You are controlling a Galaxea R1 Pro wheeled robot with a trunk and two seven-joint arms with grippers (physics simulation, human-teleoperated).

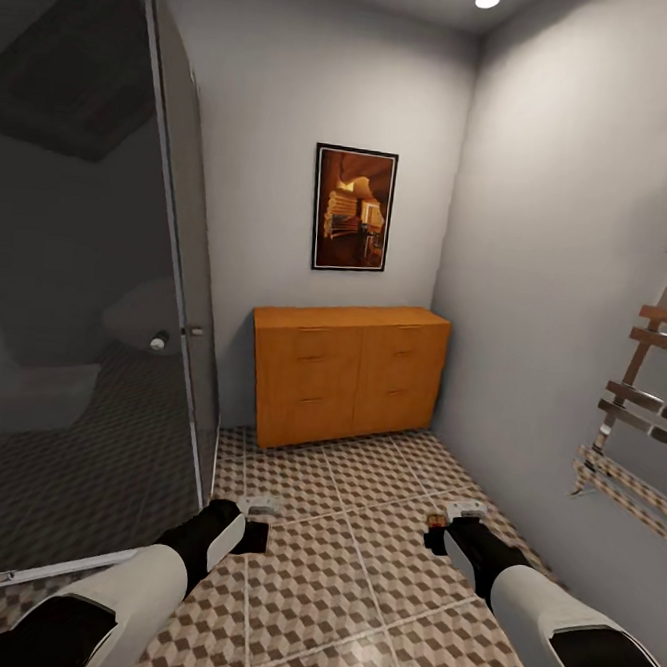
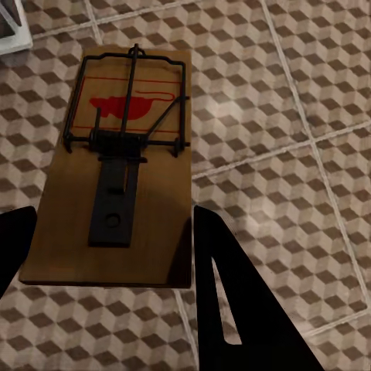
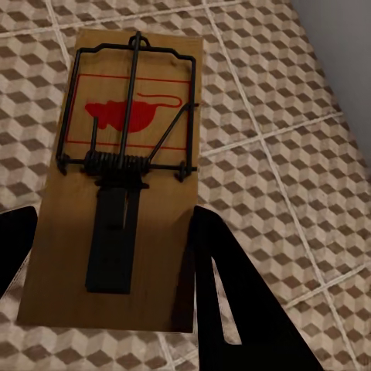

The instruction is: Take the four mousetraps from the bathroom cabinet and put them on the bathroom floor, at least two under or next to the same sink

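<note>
Both wrist views show a flat wooden mousetrap with a black wire bar and a red mouse print held above the cube-pattern bathroom floor [image 1: 355, 576]. My left gripper [image 2: 108, 263] is shut on one mousetrap [image 2: 116, 170], its black fingers [image 2: 232, 309] against the board's sides. My right gripper [image 3: 108, 263] is shut the same way on a second mousetrap [image 3: 124, 178]. In the head view the left gripper [image 1: 260, 506] and right gripper [image 1: 463, 511] hover low over the tiles, well short of the orange-brown cabinet [image 1: 348, 375], whose drawer fronts look shut. The sink is out of view.
A dark glass partition [image 1: 79, 253] with a metal frame runs along the left. A chrome towel rail [image 1: 638, 418] sticks out from the right wall. A framed picture [image 1: 352, 208] hangs above the cabinet. Open tiles lie between the arms and the cabinet.
</note>
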